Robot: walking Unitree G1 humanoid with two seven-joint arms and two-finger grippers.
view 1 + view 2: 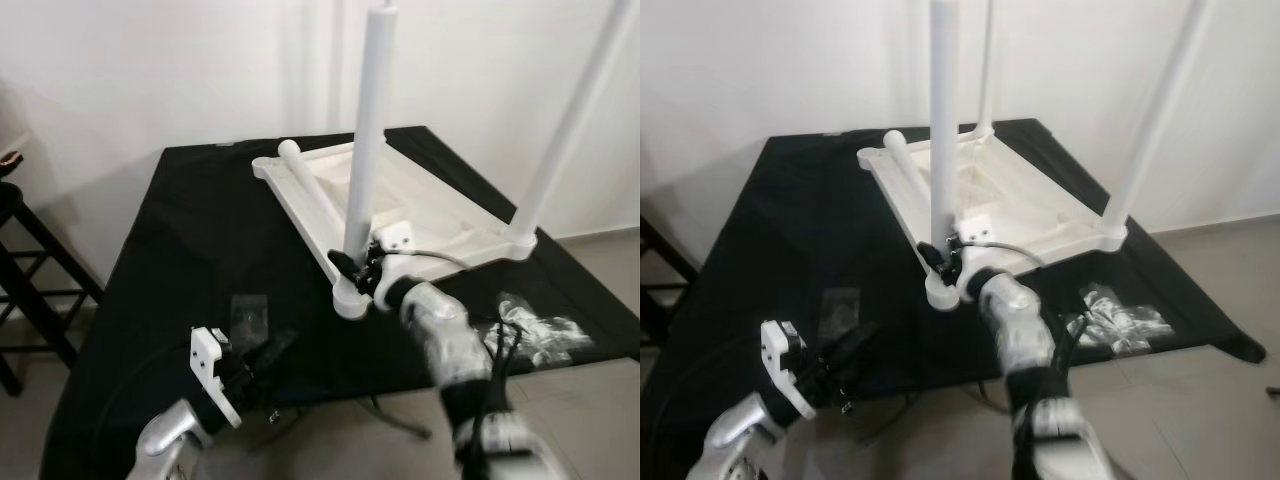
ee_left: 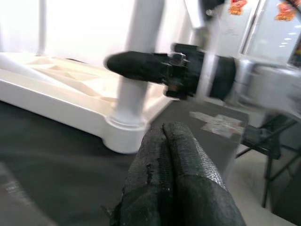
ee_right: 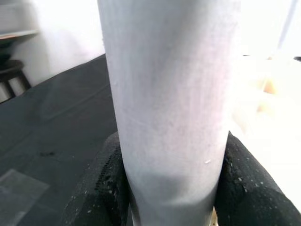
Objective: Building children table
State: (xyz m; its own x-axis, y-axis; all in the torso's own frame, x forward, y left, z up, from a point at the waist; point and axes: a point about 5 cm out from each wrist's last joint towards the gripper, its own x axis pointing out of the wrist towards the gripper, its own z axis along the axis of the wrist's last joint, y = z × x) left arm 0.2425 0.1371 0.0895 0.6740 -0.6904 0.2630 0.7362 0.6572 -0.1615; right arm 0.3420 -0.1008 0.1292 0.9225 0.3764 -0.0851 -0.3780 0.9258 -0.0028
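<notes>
A white children's table top [image 1: 420, 215] lies upside down on a black-covered table [image 1: 190, 250]. Three white legs stand up from its corners, and one loose leg [image 1: 305, 175] lies across the far left corner. My right gripper [image 1: 357, 267] is shut on the near-left upright leg [image 1: 365, 150] just above its socket; in the right wrist view the leg [image 3: 169, 103] sits between both fingers [image 3: 101, 188]. My left gripper [image 1: 268, 355] hovers low near the table's front edge with its fingers [image 2: 174, 174] pressed together, pointing toward that same leg base [image 2: 124, 134].
A small clear plastic bag [image 1: 250, 312] lies on the cloth near the left gripper. Crumpled plastic packaging [image 1: 535, 330] sits at the right front. A dark wooden stool [image 1: 25, 260] stands left of the table. A white wall is behind.
</notes>
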